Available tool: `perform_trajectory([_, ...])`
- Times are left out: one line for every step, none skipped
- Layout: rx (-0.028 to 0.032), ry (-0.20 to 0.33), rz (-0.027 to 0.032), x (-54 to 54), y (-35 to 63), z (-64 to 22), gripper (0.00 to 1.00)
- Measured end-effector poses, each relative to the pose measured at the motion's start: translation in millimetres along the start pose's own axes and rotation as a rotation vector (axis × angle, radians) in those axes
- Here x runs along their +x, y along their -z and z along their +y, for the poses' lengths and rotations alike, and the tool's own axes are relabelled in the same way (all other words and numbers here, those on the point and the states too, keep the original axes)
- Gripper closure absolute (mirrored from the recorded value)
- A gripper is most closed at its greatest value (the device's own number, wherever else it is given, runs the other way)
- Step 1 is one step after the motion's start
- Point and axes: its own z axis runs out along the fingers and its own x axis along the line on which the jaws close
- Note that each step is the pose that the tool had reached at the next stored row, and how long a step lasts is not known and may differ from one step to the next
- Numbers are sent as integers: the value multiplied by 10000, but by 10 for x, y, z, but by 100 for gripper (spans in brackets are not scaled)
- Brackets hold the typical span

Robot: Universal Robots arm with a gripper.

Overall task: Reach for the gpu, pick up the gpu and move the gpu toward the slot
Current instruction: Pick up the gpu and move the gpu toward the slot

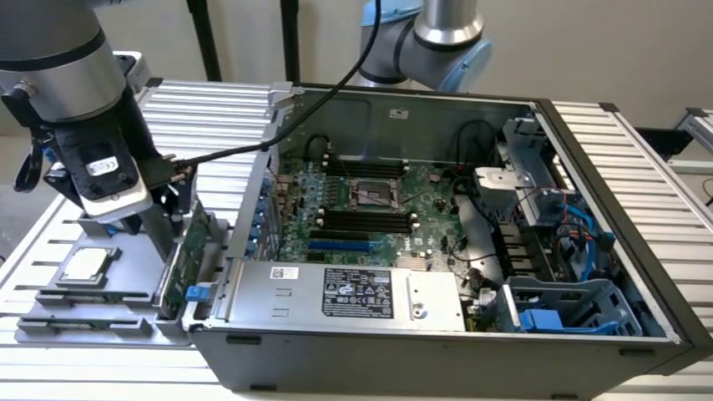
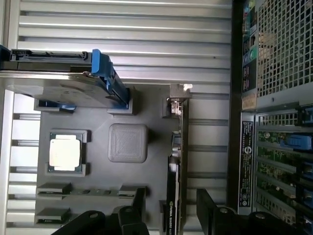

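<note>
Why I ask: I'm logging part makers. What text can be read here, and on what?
"NVIDIA": dark edge of the thin green circuit-board gpu; the rest blurred.
Black label on the silver metal power-supply box: too small to read.
Stickers on the dark metal computer-case rear: too small.
Square silver processor chip: print blurred.

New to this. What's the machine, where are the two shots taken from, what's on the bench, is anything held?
It is one robot arm with a claw at its end. The exterior view comes from a camera off the arm; the wrist view looks down from the arm's wrist. On the slatted table lies an open computer case, and on the exterior view's left of it a grey holder with a processor chip, a hard drive with blue rails, and the gpu standing on edge. The claw is open, one finger either side of the gpu. Nothing is held yet.
</note>
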Motion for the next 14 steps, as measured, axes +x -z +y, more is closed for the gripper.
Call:
perform_trajectory([1,-8,-4,1,-18,3,46])
perform_trajectory([2,-21,-11,2,-37,4,46])
perform_trajectory([3,-37,-22,2,-53,4,46])
perform_trajectory([4,-57,-38,3,-68,4,46])
perform_trajectory([8,-81,-54,3,-81,4,46])
perform_trajectory([9,-109,-73,3,-95,3,46])
perform_trajectory([12,-136,-89,4,-109,3,46])
perform_trajectory([16,-158,-106,4,-122,2,46])
perform_trajectory([20,-180,-123,4,-136,2,46])
perform_trajectory([27,-196,-135,4,-150,1,46])
perform_trajectory([40,-209,-145,5,-165,1,46])
perform_trajectory([59,-215,-150,5,-179,0,46])
perform_trajectory([79,-220,-155,5,-194,-1,46])
perform_trajectory([97,-223,-158,6,-210,-1,46])
